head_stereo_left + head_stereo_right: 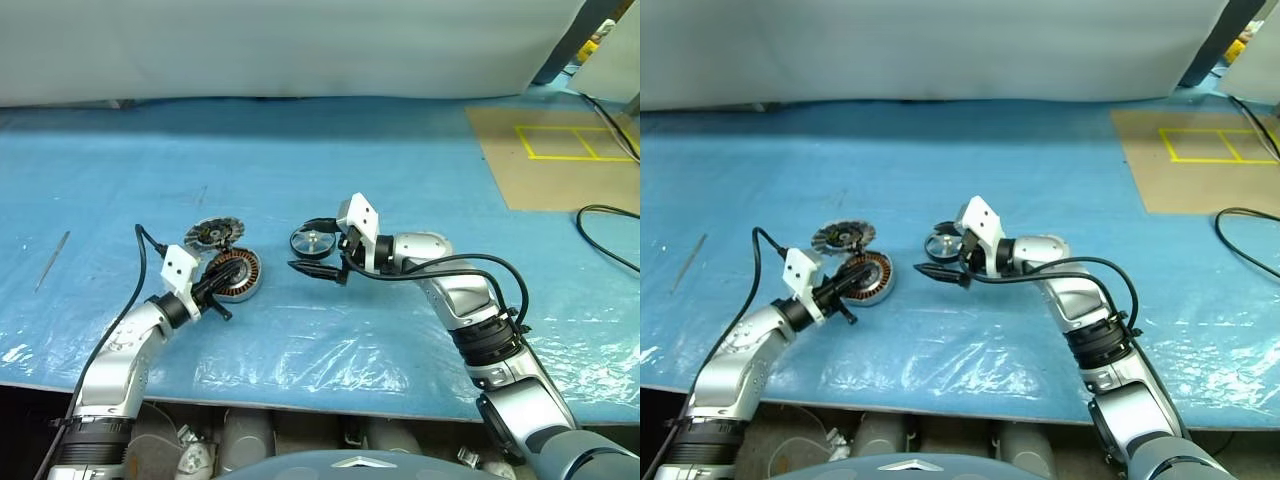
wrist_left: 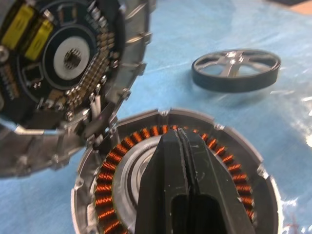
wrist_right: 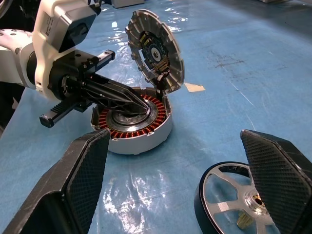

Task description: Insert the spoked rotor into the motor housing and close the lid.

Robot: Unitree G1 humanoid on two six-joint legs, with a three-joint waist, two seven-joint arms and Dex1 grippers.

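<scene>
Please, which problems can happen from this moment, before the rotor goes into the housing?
The shut left gripper lies inside the housing, over the hub: it may block the rotor.

The lid stands open at the housing's rim; a bump might tip it shut.

The right gripper is open near the rotor; closing off-centre could push it away.

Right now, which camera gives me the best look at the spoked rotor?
The left wrist view: the spoked rotor lies whole and unblocked on the blue sheet. The right wrist view cuts it at the edge; both eye views show it small, partly behind the right gripper.
</scene>
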